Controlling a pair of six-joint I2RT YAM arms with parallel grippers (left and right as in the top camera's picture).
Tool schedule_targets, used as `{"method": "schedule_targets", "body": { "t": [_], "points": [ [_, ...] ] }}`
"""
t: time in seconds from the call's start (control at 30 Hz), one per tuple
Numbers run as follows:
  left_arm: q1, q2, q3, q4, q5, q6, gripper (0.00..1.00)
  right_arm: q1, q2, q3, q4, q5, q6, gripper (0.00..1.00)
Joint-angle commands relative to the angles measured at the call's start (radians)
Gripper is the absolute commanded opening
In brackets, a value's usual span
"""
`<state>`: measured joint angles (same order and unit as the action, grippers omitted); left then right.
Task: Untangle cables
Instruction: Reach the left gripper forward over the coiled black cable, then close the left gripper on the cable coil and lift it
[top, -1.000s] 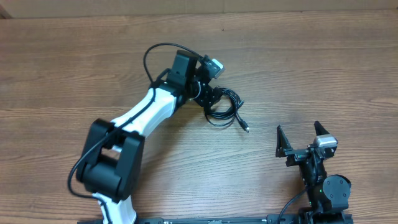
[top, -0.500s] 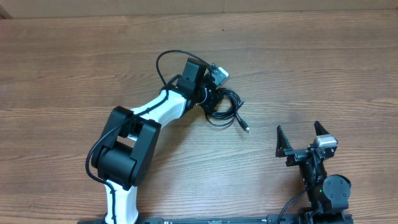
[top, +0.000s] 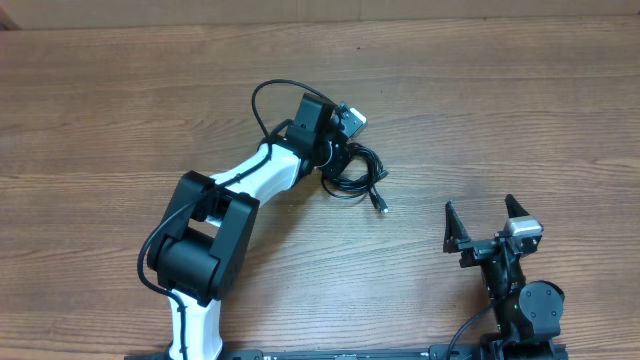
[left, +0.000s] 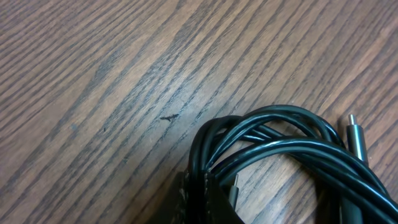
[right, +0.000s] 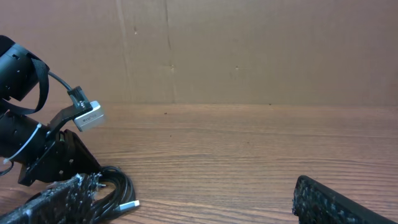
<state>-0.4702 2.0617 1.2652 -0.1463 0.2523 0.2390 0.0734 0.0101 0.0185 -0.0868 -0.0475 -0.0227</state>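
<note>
While the left arm (top: 250, 180) reaches from the near left edge of the wooden table (top: 120, 90) toward its middle, its white forearm slants away and to the right. At its tip, the left gripper (top: 337, 163) points down at the wood with its jaws closed on the left side of the cables (top: 360, 175). These form a small bundle of thin black cords, coiled in overlapping loops and lying on the table just right of the wrist. One loose end leaves the bundle toward the near right and finishes in a small plug (top: 381, 206) resting on the wood.

Left wrist view: a small dark mark (left: 169, 117) in the grain lies left of the coil. The loops of the cables (left: 280, 152) fill the lower right, and several strands run together into the dark fingers (left: 198, 202) at the bottom edge, where they are pinched. The metal-tipped plug (left: 356, 140) lies beside the outer loop.

At the near right corner, well apart from the bundle, the right gripper (top: 485, 222) holds its jaws wide apart with nothing between them.

Right wrist view: the cables (right: 115, 183) lie far left beneath the left arm (right: 25, 130), with a brown board (right: 261, 50) behind the table.
</note>
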Motion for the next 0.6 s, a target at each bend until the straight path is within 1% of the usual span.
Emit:
{"method": "schedule_targets", "body": {
  "t": [0.0, 0.07, 0.13, 0.2, 0.27, 0.3, 0.37, 0.4, 0.43, 0.47, 0.5, 0.53, 0.57],
  "points": [
    [0.0, -0.002, 0.007, -0.043, -0.098, -0.063, 0.04, 0.001, -0.007, -0.011, 0.005, 0.002, -0.001, 1.0],
    [0.0, -0.019, 0.007, -0.071, -0.126, -0.095, 0.04, 0.001, -0.007, -0.011, 0.006, 0.002, -0.001, 1.0],
    [0.0, -0.055, 0.008, -0.126, -0.187, -0.154, 0.04, 0.001, -0.007, -0.011, 0.006, 0.002, -0.002, 1.0],
    [0.0, -0.106, 0.008, -0.207, -0.288, -0.268, 0.04, 0.001, -0.007, -0.011, 0.006, 0.002, -0.001, 1.0],
    [0.0, -0.166, 0.008, -0.317, -0.402, -0.425, 0.05, 0.001, -0.007, -0.011, 0.006, 0.002, -0.001, 1.0],
    [0.0, -0.203, 0.008, -0.396, -0.46, -0.514, 0.04, 0.001, -0.007, -0.011, 0.005, 0.002, -0.001, 1.0],
    [0.0, -0.241, 0.008, -0.46, -0.472, -0.571, 0.04, 0.001, -0.007, -0.011, 0.006, 0.002, -0.001, 1.0],
    [0.0, -0.254, 0.008, -0.478, -0.468, -0.581, 0.05, 0.001, -0.007, -0.011, 0.006, 0.002, -0.001, 1.0],
    [0.0, -0.267, 0.007, -0.494, -0.455, -0.583, 0.2, 0.001, -0.007, -0.011, 0.006, 0.002, -0.001, 1.0],
    [-0.001, -0.269, 0.007, -0.497, -0.445, -0.583, 0.32, 0.001, -0.007, -0.011, 0.006, 0.002, -0.002, 1.0],
    [-0.001, -0.269, 0.008, -0.507, -0.436, -0.583, 0.48, 0.001, -0.007, -0.011, 0.006, 0.002, -0.001, 1.0],
    [-0.001, -0.269, 0.007, -0.512, -0.435, -0.583, 0.55, 0.001, -0.007, -0.011, 0.006, 0.002, -0.001, 1.0],
    [-0.001, -0.268, 0.007, -0.515, -0.435, -0.583, 0.66, 0.001, -0.007, -0.011, 0.006, 0.002, -0.001, 1.0]
  ]
}}
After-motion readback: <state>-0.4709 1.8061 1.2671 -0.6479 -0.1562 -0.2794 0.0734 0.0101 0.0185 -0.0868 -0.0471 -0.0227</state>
